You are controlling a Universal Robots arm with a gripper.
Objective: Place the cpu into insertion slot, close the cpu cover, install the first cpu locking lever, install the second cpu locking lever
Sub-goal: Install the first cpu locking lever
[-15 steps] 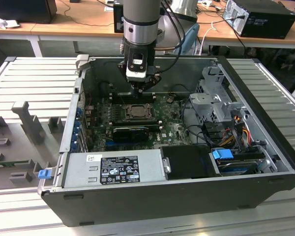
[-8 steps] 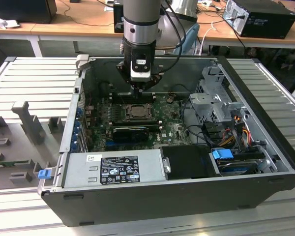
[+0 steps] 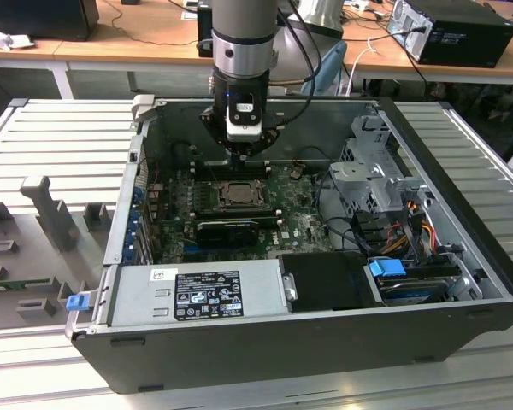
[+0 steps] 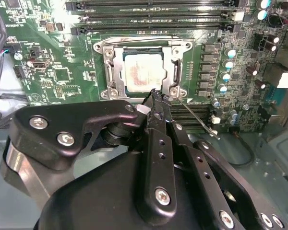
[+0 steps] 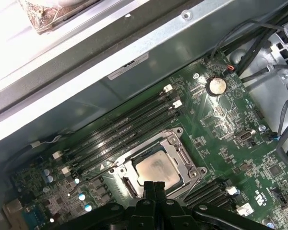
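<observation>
Exterior view, gripper: gripper (image 3: 244,159) low inside open computer case (image 3: 325,337); just above insertion slot (image 3: 221,198) on green motherboard (image 3: 303,224)
Exterior view, labels: black printed label (image 3: 207,295) and white sticker (image 3: 160,274) on power supply (image 3: 141,301); print not read
Exterior view, surface and room: case on grey slatted table (image 3: 60,128); wooden desk (image 3: 111,49) with cables behind
Second wrist view: cpu (image 4: 141,72) seated in slot; cpu cover (image 4: 110,72) flat around it; fingers (image 4: 159,143) together, tips at cover's edge; thin locking lever (image 4: 197,117) sticks out beside them; contact cannot tell
First wrist view: fingers pressed together just beside cpu; white label strip (image 5: 128,67) on case wall
</observation>
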